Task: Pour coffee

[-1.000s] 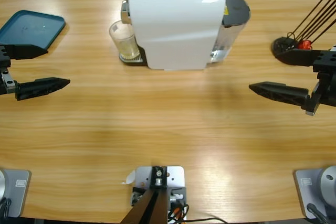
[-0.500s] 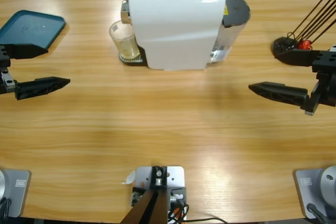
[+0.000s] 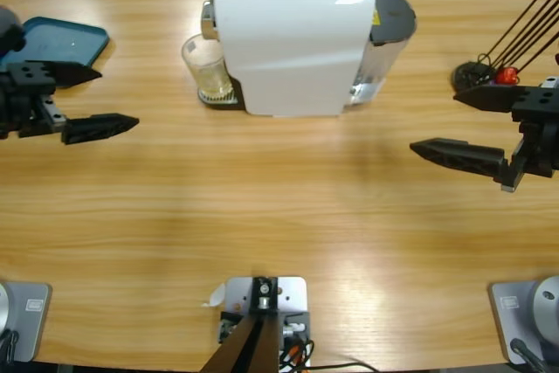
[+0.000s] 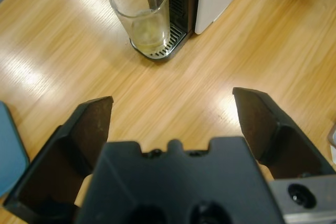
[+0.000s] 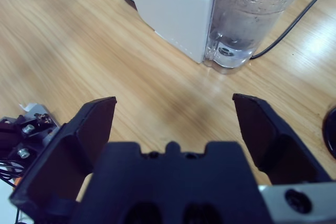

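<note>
While both hands hang apart over the tabletop, nothing is held
White machine, no readable writing; its clear water tank; glass on the drip tray holds shallow pale coffee; left hand and right hand gape empty

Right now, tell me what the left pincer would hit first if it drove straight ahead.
Probably the glass, holding a shallow layer of coffee on the machine's drip tray. The open left pincer points roughly at it over bare table, though its height is unclear.
</note>
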`<action>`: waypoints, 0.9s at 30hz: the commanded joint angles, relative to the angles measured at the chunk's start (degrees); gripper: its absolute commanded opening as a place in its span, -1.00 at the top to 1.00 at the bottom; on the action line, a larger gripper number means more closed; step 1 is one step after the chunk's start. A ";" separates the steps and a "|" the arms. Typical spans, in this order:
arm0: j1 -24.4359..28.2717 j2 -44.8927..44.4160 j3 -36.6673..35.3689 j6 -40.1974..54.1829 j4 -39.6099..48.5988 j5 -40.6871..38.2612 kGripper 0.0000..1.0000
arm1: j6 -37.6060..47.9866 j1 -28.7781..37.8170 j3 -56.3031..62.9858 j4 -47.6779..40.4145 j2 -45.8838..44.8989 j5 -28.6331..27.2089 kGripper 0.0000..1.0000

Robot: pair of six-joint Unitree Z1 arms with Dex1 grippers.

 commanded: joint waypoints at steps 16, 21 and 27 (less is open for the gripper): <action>9.94 23.72 -8.18 8.05 -14.17 -15.80 -1.00 | -0.26 0.61 1.09 0.54 5.69 -0.22 -1.00; 9.34 26.36 -9.35 8.54 -14.70 -18.19 -1.00 | -0.26 0.61 1.09 0.47 6.47 -0.15 -1.00; 9.38 28.59 -9.97 9.32 -15.90 -18.52 -1.00 | -0.26 0.61 1.00 0.41 7.28 -0.13 -1.00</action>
